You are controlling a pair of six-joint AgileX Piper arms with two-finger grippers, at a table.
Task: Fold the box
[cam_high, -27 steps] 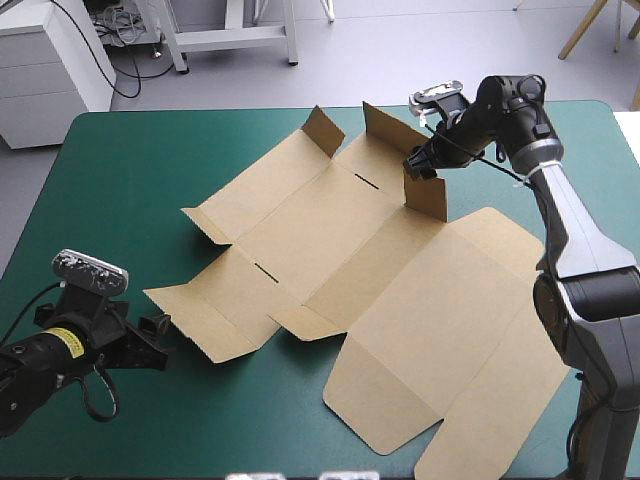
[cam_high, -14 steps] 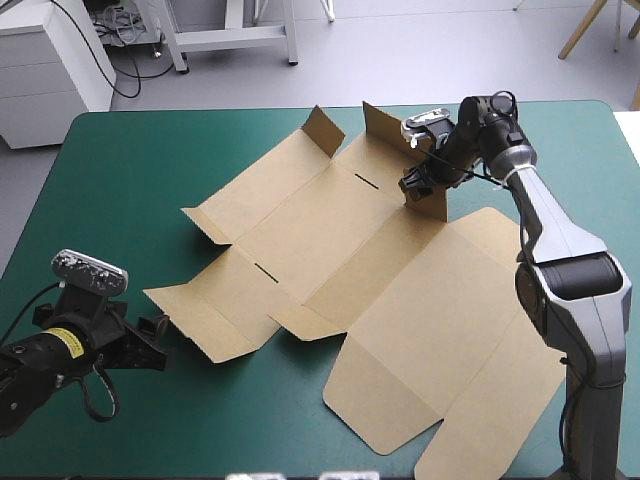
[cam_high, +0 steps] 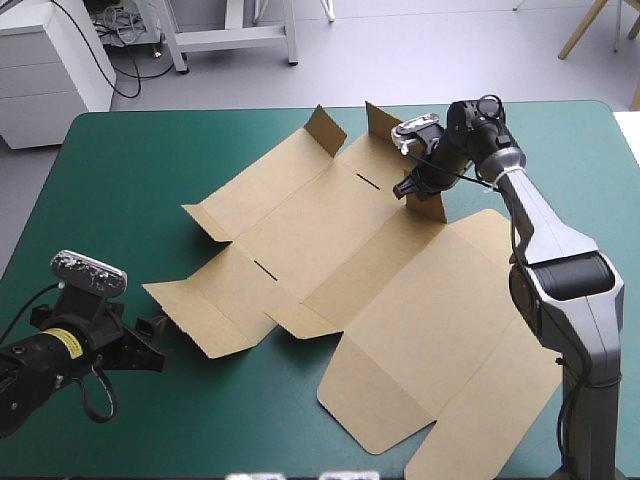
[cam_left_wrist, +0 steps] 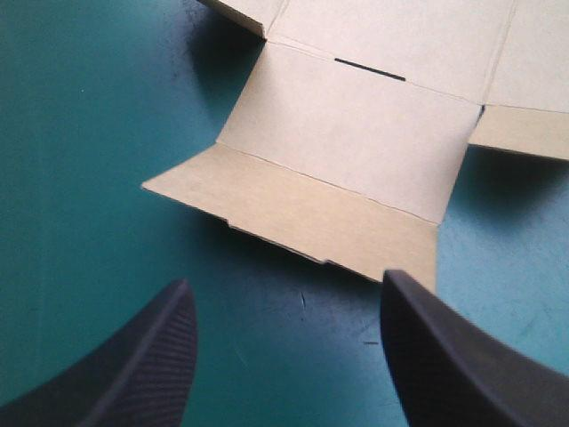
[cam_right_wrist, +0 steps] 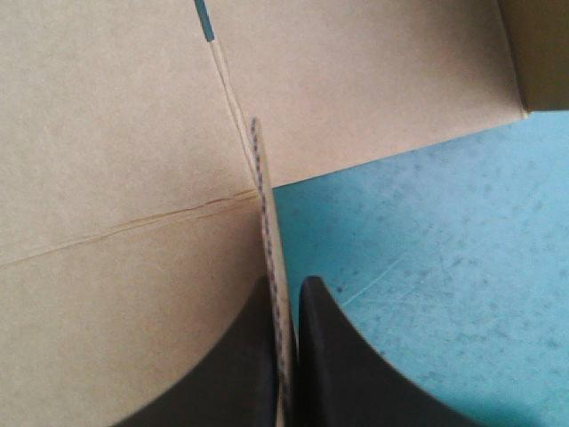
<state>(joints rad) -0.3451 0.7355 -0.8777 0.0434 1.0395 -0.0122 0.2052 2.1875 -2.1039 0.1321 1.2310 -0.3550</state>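
The teal-green table (cam_high: 120, 170) is partly covered by the brown box (cam_high: 340, 250). The box is spread out flat, with its long side laid from far left to near right. One far flap (cam_high: 428, 203) is stood up and pinched tight by the right gripper (cam_right_wrist: 283, 289). The left gripper (cam_left_wrist: 284, 289) is held wide apart just before the near flap (cam_left_wrist: 302, 209), not touching it. The outer side of the pinched flap is hidden.

One brown box (cam_high: 400, 290) — a single cut sheet — on one teal-green tabletop (cam_high: 130, 170). Two tools: the left tool (cam_high: 155, 328) just short of the sheet, the right tool (cam_high: 412, 186) clamped on one raised flap (cam_high: 430, 203). Two slots (cam_high: 367, 181) in the board.
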